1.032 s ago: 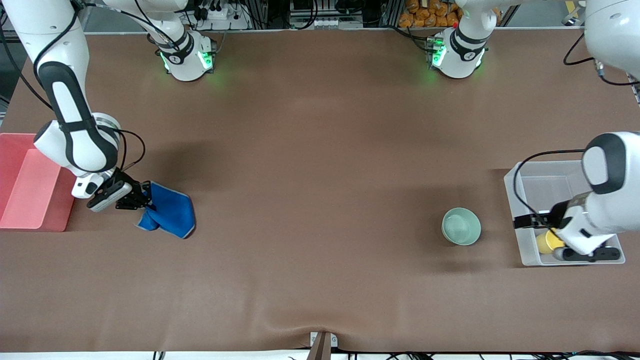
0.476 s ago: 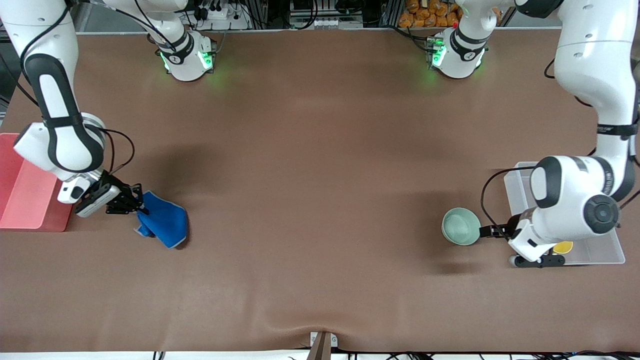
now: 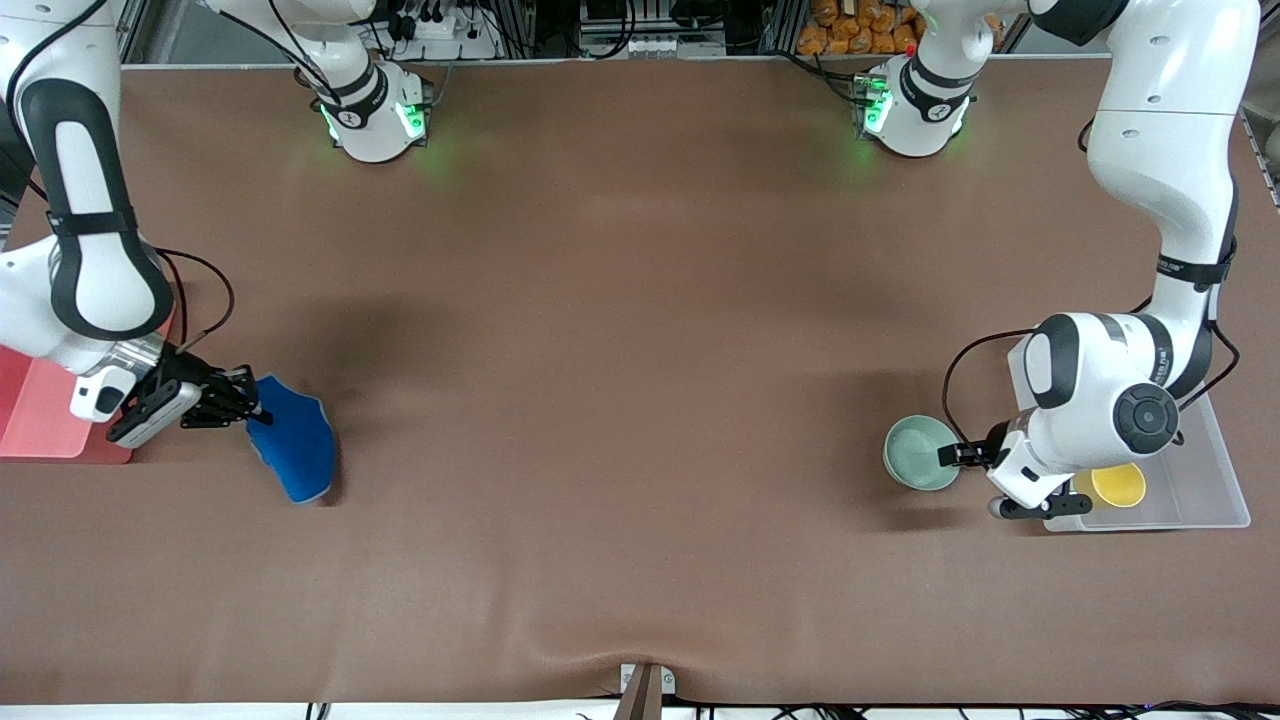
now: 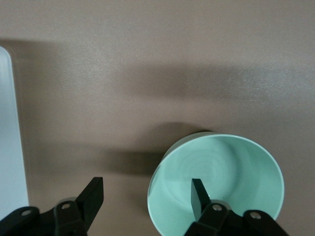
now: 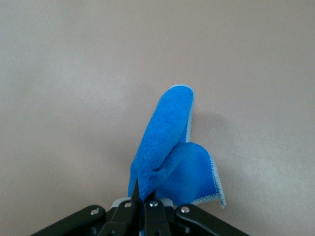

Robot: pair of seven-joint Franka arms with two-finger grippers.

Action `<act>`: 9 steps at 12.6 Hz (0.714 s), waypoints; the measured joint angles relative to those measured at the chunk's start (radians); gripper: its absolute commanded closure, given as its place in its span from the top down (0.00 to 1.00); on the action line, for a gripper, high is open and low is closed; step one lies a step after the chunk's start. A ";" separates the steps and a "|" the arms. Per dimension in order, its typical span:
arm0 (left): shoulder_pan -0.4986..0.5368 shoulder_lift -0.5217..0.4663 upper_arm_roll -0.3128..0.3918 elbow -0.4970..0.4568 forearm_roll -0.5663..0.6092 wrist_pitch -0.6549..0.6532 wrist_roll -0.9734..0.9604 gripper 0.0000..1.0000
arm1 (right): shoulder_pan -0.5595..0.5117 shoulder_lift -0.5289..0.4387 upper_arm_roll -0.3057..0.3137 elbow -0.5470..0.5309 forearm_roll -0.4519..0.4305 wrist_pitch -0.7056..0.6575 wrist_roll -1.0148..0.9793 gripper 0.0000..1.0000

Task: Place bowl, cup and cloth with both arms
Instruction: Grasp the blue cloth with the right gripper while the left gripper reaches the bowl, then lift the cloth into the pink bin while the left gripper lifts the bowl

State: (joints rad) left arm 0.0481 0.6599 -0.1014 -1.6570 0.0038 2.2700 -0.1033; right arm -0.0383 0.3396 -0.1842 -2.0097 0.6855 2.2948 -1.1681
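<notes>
The pale green bowl (image 3: pixel 915 452) stands on the brown table beside the clear tub (image 3: pixel 1215 470). My left gripper (image 3: pixel 952 456) is open at the bowl's rim on the tub side. In the left wrist view (image 4: pixel 145 196) one finger is over the inside of the bowl (image 4: pixel 231 167) and the other is outside it. The yellow cup (image 3: pixel 1118 484) stands upright in the tub. My right gripper (image 3: pixel 243 410) is shut on the blue cloth (image 3: pixel 293 446), which hangs bunched from it next to the red tray (image 3: pixel 40 425). The right wrist view shows the gripper (image 5: pixel 143 195) pinching the cloth (image 5: pixel 167 142).
The red tray lies at the right arm's end of the table, and the clear tub (image 4: pixel 9 147) at the left arm's end. The left arm's wrist hangs over the tub. The table's front edge has a small bracket (image 3: pixel 645 685).
My left gripper left the cup in the tub and moved out to the bowl's rim. My right gripper carried the cloth toward the red tray.
</notes>
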 measured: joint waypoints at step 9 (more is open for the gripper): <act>-0.013 -0.018 -0.002 -0.032 0.000 0.095 -0.039 0.00 | 0.003 -0.138 -0.021 0.265 -0.531 -0.400 0.551 0.00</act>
State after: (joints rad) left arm 0.0352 0.6419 -0.1037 -1.6888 0.0037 2.3646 -0.1419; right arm -0.0352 0.2012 -0.2053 -1.7450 0.1547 1.8952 -0.6171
